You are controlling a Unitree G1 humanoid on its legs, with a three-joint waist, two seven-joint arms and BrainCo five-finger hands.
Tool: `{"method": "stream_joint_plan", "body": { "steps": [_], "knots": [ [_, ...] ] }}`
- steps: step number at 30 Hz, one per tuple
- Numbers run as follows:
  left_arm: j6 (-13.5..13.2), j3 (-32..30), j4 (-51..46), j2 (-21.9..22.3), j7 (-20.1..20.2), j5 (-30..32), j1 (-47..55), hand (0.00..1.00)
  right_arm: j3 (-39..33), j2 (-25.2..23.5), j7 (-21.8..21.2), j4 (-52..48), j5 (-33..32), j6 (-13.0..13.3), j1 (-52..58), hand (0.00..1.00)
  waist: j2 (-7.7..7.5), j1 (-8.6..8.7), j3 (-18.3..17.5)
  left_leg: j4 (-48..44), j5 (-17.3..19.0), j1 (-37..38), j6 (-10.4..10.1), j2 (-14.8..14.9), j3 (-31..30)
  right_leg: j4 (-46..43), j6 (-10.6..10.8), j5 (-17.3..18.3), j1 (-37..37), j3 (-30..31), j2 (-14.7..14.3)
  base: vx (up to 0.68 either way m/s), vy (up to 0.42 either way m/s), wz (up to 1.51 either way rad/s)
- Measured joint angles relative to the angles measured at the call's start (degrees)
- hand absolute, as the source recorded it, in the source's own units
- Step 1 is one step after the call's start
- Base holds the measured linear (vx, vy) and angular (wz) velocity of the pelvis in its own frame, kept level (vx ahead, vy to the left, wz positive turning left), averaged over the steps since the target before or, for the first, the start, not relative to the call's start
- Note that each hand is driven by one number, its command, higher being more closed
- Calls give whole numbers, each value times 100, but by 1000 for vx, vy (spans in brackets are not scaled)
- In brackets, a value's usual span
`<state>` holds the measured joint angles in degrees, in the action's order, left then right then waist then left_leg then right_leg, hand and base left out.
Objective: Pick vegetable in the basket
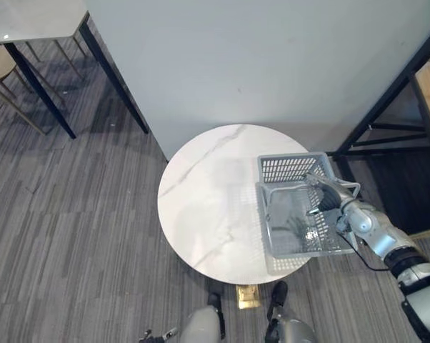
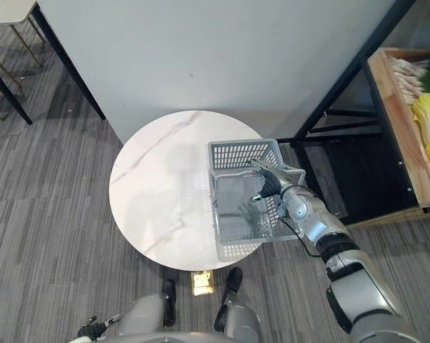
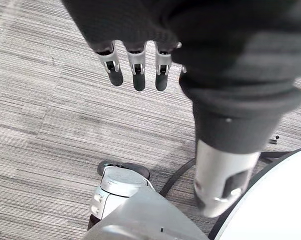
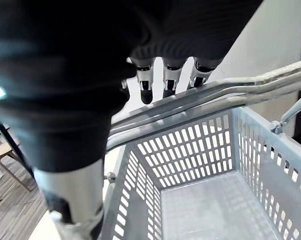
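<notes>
In the left eye view the empty basket (image 1: 290, 168) sits at the right edge of the round table (image 1: 201, 207), my right hand (image 1: 329, 191) over it. The right eye view puts the vegetables (image 2: 429, 114) in a wooden crate (image 2: 395, 114), well apart from it. They look leafy, light and easily bruised, so I'd grasp one around its firm middle. In the left wrist view, my left hand (image 3: 135, 65) hangs loose with straight fingers. In the right wrist view, the fingers are straight by the handles (image 4: 230, 90), holding nothing.
</notes>
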<state>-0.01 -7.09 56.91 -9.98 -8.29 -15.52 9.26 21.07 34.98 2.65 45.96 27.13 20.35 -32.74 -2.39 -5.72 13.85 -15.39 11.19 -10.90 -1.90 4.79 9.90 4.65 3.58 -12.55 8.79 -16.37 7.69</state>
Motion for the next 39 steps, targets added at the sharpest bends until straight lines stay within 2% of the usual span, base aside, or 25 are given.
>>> {"method": "stream_joint_plan", "body": {
  "steps": [5, 12, 13, 20, 25, 30, 35, 39],
  "knots": [
    [-6, 19, -116, 1, 25, -1, -35, 0, -172, 49, 217, 228, 2, 132, -154, 0, 69, -76, 226, -42, -14, -68, -24, 35, -136, 2, 5, 8, 29, 64, -56, -8, 3, 1],
    [-1, 59, -268, -16, 89, -36, -102, 0, -314, 213, 439, 448, 171, 175, -399, 0, 98, -71, 447, -290, -48, -318, -60, 46, -157, -20, 26, 60, 196, 100, -41, -9, 31, 1],
    [-1, 60, -275, -24, 89, -139, -105, 0, -315, 222, 440, 453, 171, 175, -399, 100, 100, -71, 454, -302, -42, -326, -55, 41, -158, -27, 42, 73, 197, 99, -34, -3, 47, 4],
    [-7, 108, -330, -51, 128, -229, -131, 0, -550, 262, 555, 566, 214, 365, -596, 100, 151, -60, 643, -488, 29, -522, -20, 10, -181, -65, 72, 112, 319, 96, 18, -19, 54, 2],
    [3, 128, -329, -54, 136, -229, -175, 0, -551, 321, 568, 571, 235, 413, -672, 100, 174, -62, 755, -486, 29, -528, -20, 3, -181, -65, 82, 121, 326, 91, 25, 3, 23, 0],
    [-10, 232, -331, -82, 177, -233, -321, 0, -530, 388, 549, 578, 516, 430, -765, 100, 182, -61, 805, -481, 25, -593, -14, -3, -191, -76, 63, 106, 396, 81, 26, 7, 7, 0],
    [-14, 235, -330, -141, 199, -233, -356, 0, -473, 494, 422, 576, 900, 623, -737, 100, 180, -58, 806, -470, 25, -593, -15, -8, -216, -77, 63, 106, 386, 57, 0, 12, 10, 1],
    [-9, 238, -325, -154, 221, -232, -356, 0, -424, 566, 379, 566, 900, 738, -602, 100, 165, -65, 798, -469, 24, -564, -13, -7, -229, -77, 63, 107, 350, 52, -4, -3, 8, 1]
  ]
}}
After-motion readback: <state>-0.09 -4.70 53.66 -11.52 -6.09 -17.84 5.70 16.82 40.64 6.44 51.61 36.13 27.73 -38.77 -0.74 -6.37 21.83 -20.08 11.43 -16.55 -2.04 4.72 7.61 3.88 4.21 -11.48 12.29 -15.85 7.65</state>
